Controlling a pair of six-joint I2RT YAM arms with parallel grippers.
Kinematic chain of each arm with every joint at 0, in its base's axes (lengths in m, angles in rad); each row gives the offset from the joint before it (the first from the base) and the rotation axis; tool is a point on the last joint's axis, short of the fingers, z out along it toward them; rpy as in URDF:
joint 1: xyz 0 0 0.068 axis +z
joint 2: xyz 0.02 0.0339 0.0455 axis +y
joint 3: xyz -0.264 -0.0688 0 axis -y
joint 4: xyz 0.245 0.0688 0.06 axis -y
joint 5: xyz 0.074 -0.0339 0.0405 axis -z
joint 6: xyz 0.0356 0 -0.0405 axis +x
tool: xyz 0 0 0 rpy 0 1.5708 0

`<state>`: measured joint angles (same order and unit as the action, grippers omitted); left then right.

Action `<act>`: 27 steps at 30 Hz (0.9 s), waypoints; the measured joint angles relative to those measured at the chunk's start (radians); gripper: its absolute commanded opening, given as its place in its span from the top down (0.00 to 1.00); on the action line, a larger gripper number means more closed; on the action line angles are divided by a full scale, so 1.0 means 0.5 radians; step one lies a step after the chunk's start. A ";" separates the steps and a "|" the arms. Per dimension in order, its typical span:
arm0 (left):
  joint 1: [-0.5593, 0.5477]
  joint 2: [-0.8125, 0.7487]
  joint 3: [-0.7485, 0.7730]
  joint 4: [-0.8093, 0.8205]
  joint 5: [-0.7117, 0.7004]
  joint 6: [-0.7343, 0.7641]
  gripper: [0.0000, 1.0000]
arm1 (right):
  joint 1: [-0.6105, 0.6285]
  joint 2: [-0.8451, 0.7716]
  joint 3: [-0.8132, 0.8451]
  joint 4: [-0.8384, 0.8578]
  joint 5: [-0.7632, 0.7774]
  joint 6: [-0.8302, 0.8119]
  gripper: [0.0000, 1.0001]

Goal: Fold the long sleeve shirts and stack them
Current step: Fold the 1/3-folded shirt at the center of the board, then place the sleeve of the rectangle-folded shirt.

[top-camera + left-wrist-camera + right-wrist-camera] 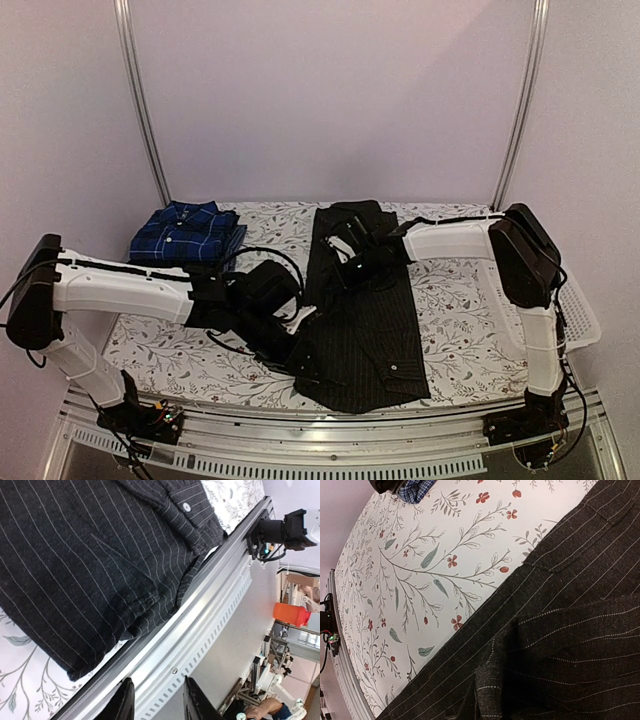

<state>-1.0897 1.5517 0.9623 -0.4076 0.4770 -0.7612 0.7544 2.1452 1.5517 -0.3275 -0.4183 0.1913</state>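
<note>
Overhead, the right claw (348, 255) blurs into the pinstriped shirt (372, 335).

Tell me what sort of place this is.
Probably a robotics lab test cell: robot arms bolted to a slotted aluminium rail, bare walls framed by metal posts, and an orange bin among rigs beyond.

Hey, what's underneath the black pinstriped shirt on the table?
The floral tablecloth shows around the pinstriped shirt, so it lies on that; its near hem reaches the metal rail. Anything beneath its middle is covered.
</note>
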 measured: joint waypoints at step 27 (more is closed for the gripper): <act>-0.262 0.695 0.549 -0.396 -0.755 0.028 0.64 | -0.090 0.560 0.545 0.083 0.030 0.314 1.00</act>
<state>-1.2209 1.8992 1.2369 -0.6056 0.0994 -0.7471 0.7094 2.4252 1.8240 -0.2859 -0.4034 0.3485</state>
